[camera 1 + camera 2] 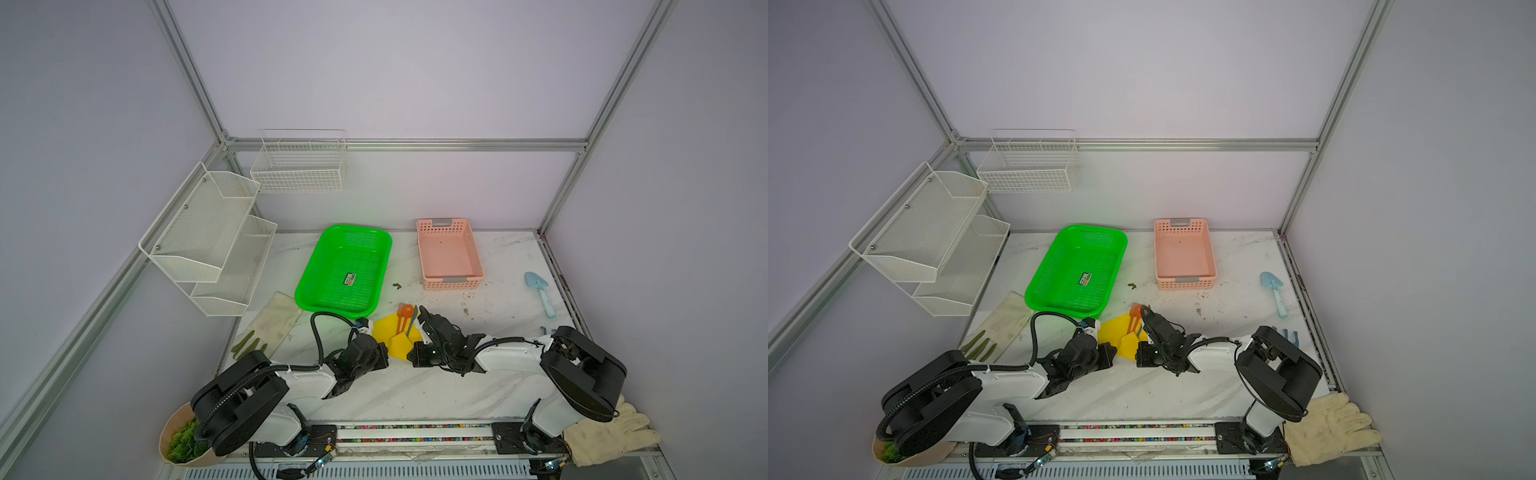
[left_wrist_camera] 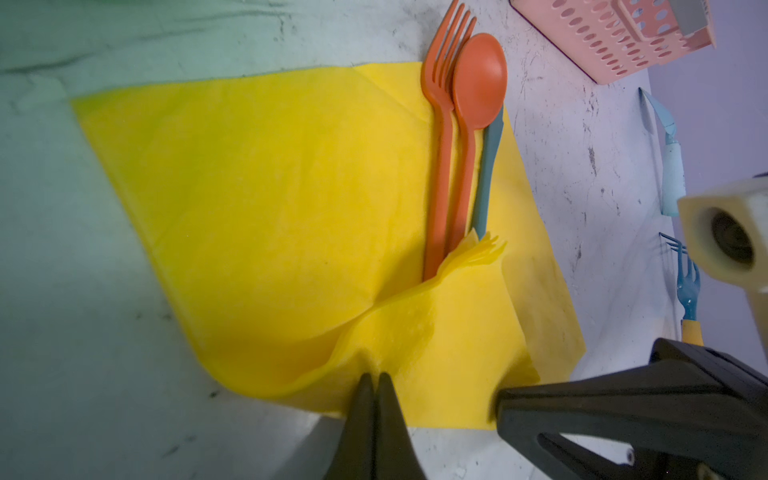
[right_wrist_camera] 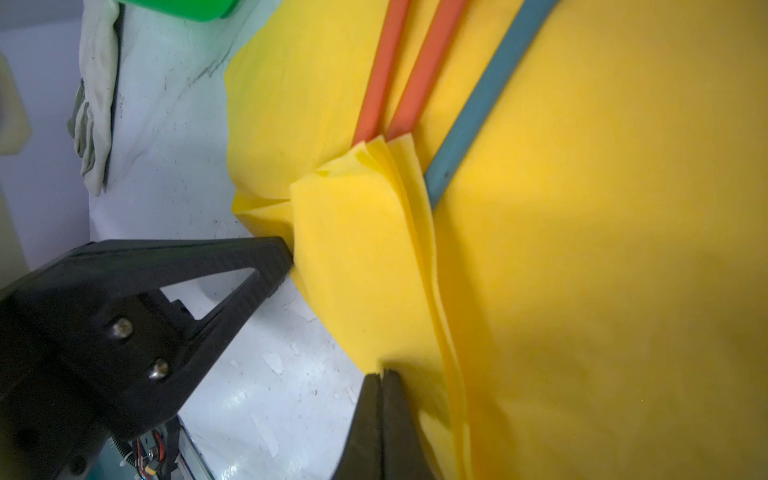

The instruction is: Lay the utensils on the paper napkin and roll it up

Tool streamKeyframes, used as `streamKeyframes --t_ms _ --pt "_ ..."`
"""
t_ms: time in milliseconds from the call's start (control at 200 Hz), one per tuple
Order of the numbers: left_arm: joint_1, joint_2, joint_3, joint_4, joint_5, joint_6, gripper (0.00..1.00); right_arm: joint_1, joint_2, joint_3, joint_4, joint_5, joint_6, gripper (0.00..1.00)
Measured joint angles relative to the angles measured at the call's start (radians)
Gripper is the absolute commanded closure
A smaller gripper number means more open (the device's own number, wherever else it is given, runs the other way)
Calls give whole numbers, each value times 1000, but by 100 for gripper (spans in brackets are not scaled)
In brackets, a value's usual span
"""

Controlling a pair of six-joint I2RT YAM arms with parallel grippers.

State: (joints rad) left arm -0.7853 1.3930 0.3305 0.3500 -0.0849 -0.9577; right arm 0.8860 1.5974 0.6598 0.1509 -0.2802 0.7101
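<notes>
Left gripper (image 2: 373, 379): my jaws are pressed together, pinching the raised fold of the paper napkin (image 2: 270, 187).
Right gripper (image 3: 381, 374): my jaws are likewise closed, nipping the same folded flap at its other side.
Napkin: lies on the marble table (image 1: 415, 386) between my two wrists, near the green basket (image 1: 309, 266); its near corner is turned over the handle ends.
Utensils: orange fork (image 2: 440, 145), orange spoon (image 2: 478, 79) and teal piece (image 2: 488, 166) lie side by side on the napkin, heads overhanging its far edge.
Step in hand: I judge this the start of the roll.
Technique: carry both pinches forward level and together, keeping the flap snug over the handles; an uneven pull would likely tear or skew the thin paper.
Writing: a small sticker (image 1: 351, 278) on the basket floor; its print is too small to read.
</notes>
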Motion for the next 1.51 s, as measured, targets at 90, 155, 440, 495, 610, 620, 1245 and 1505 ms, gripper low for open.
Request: streamKeyframes --t_ms 90,155,440,495,610,620,1245,1505 --pt "0 0 0 0 0 0 100 -2 0 -14 9 1 4 100" --pt "0 0 0 0 0 0 100 -3 -1 -24 25 1 8 100" --pt "0 0 0 0 0 0 100 -10 -35 -84 76 4 28 100" --pt "0 0 0 0 0 0 100 -12 -45 -96 82 6 37 100" --pt "0 0 0 -1 0 0 100 -18 -69 -127 96 8 49 100" --pt "0 0 0 -1 0 0 100 -18 -71 -129 97 8 50 100" --pt "6 0 0 -2 4 1 100 -60 -153 -225 133 21 105 100" --pt "6 0 5 -8 4 5 100 -63 -206 -196 14 50 89 100"
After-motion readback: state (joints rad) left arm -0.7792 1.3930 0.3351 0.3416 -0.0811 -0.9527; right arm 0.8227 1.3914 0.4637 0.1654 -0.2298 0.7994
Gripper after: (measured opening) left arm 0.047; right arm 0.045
